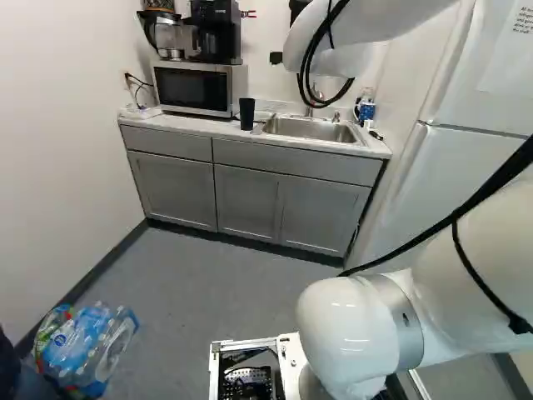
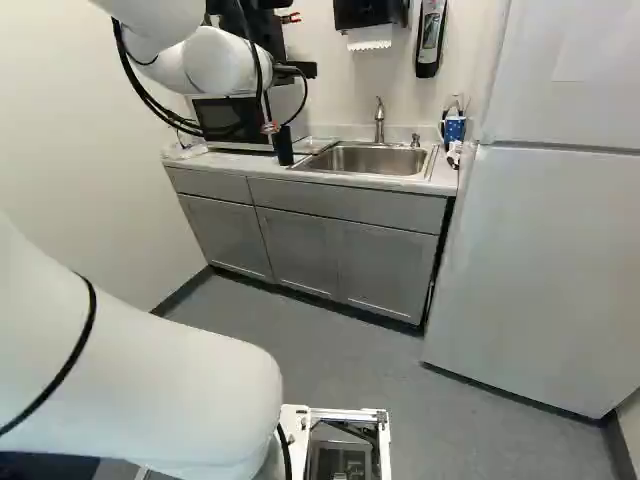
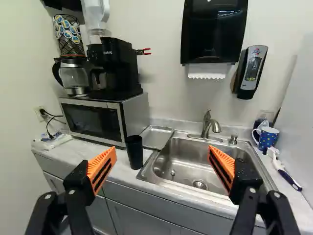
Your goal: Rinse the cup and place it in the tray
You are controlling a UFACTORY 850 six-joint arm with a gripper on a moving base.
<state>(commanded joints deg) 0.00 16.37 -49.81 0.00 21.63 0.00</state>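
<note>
One black, seemingly tapered cup [image 3: 134, 152] stands upright, the tool [image 2: 269, 127] released, spread wide.

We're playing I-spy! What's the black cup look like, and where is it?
Find the boxy silver microwave on the pale counter. Between it and the rectangular steel sink stands a tall black cup. It shows no handle, unlike the spotted blue mug across the sink.

On the bench [image 3: 82, 152] ahead of you, the cup [image 3: 134, 154] stands between the microwave [image 3: 95, 122] and the sink [image 3: 195, 157], before the tray [image 3: 156, 137]. The coffee maker [image 3: 116, 66] sits on the microwave. At the right base view's right stands the refrigerator [image 2: 550, 260].
</note>
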